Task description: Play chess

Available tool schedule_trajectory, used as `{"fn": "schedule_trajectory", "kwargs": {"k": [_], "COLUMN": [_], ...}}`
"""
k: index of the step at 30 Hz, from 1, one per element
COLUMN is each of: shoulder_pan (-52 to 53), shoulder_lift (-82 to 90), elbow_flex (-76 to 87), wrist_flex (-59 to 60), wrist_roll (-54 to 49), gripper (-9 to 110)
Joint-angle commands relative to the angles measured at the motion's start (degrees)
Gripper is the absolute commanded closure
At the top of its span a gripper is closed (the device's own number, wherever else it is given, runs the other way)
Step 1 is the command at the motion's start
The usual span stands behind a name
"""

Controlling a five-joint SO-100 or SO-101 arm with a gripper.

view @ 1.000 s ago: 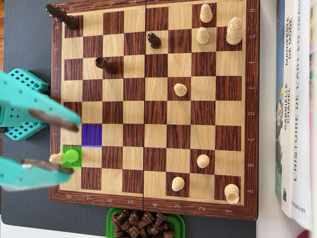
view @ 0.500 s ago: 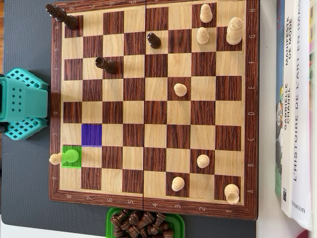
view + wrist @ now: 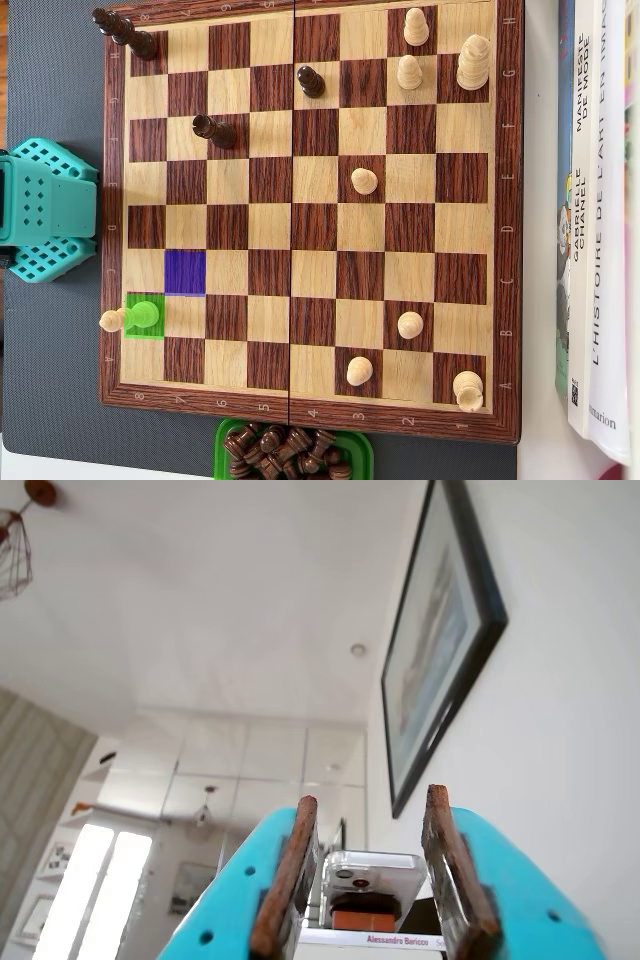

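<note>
A framed picture (image 3: 440,630) is seen hung on the white wall at the right of the wrist view, with a wire lamp (image 3: 12,540) at the ceiling's far left. In the overhead view, books (image 3: 598,220) are laid along the desk's right edge.

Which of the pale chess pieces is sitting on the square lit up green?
The light piece at the board's lower left edge in the overhead view; it alone sits on the green square, all other pale pieces stand on plain squares.
</note>
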Motion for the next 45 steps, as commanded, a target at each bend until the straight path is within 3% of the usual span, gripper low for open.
{"fn": "schedule_trajectory", "kwargs": {"k": [1, 21, 45], "shoulder_pan": [0.3, 0.4, -0.4], "shoulder_lift": [1.8, 6.6, 6.6], "elbow_flex": [1.8, 12.6, 12.6], "wrist_flex": [-6.5, -40.6, -47.2], "wrist_roll": [0.5, -0.4, -3.3], "gripper": [85, 86, 85]}}
